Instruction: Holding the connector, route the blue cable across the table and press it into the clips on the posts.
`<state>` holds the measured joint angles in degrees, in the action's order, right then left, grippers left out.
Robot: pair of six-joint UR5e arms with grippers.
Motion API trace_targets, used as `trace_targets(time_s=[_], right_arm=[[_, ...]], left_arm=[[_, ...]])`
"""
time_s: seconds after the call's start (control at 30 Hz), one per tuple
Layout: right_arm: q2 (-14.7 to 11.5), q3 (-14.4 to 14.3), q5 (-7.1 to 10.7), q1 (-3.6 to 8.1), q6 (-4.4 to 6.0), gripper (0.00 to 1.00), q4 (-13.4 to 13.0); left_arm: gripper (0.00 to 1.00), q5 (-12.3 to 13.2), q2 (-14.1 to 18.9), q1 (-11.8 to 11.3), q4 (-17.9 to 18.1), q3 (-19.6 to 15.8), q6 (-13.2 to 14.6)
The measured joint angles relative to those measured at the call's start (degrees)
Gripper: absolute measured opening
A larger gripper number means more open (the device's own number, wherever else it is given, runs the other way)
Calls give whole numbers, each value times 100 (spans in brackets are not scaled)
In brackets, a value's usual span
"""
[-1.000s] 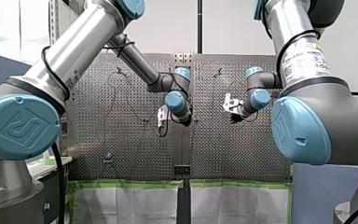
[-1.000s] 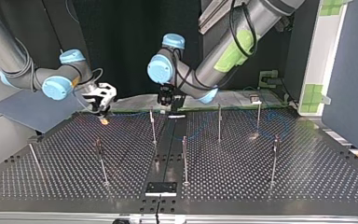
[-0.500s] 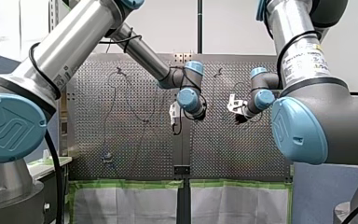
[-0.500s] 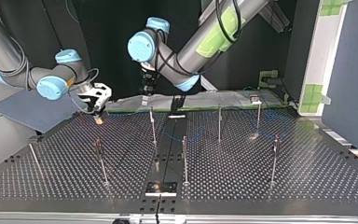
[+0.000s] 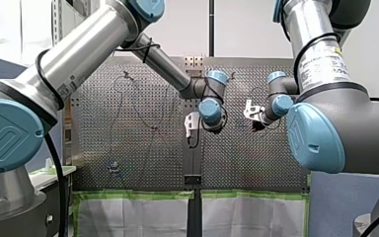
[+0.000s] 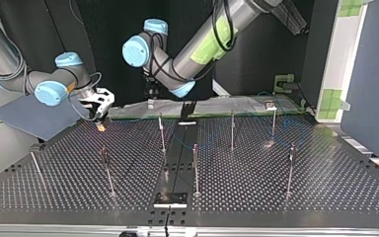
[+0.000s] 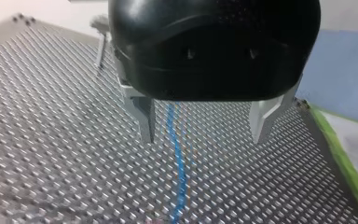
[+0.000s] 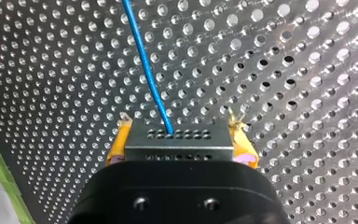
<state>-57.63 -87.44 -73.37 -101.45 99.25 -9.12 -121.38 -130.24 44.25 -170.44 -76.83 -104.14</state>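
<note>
In the right wrist view my right gripper [image 8: 181, 131], with yellow pads [image 8: 120, 142], is shut on a grey metal connector [image 8: 179, 141]. The blue cable [image 8: 147, 70] runs out of the connector and ahead over the perforated table. In the left wrist view my left gripper [image 7: 203, 136] hangs open above the table, and the blue cable [image 7: 179, 163] lies below the gap between its metal fingers [image 7: 145, 122]. In the top view my right gripper [image 6: 100, 120] is low at the back left, and my left gripper [image 6: 150, 101] hovers beside it, higher.
Several thin posts stand on the table, among them one [image 6: 162, 132] near the back middle, one [image 6: 196, 168] at the centre and one [image 6: 290, 168] at the top view's right. A dark strip [image 6: 176, 163] runs down the table's middle. Green-edged sheets [image 5: 133, 215] hang at the table's edge.
My left arm has swung toward the top view's left, closing in on my right gripper. My right gripper has drifted slightly left with the connector still in it.
</note>
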Motion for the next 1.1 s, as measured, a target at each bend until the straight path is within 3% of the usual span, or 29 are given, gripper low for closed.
trace_targets(time_s=[0.23,0.57,0.8,1.1], right_arm=[[0,1,161,6,8,0,-8],[0,-2,181,7,9,0,-12],[0,1,188,21,9,0,-12],[0,-1,191,39,9,0,-20]], left_arm=[[100,-277,-254,130,-170,363,-73],[100,-416,-363,184,-126,900,-91],[100,-523,-688,232,-360,1260,-132],[100,-662,-1159,221,-331,1745,-195]])
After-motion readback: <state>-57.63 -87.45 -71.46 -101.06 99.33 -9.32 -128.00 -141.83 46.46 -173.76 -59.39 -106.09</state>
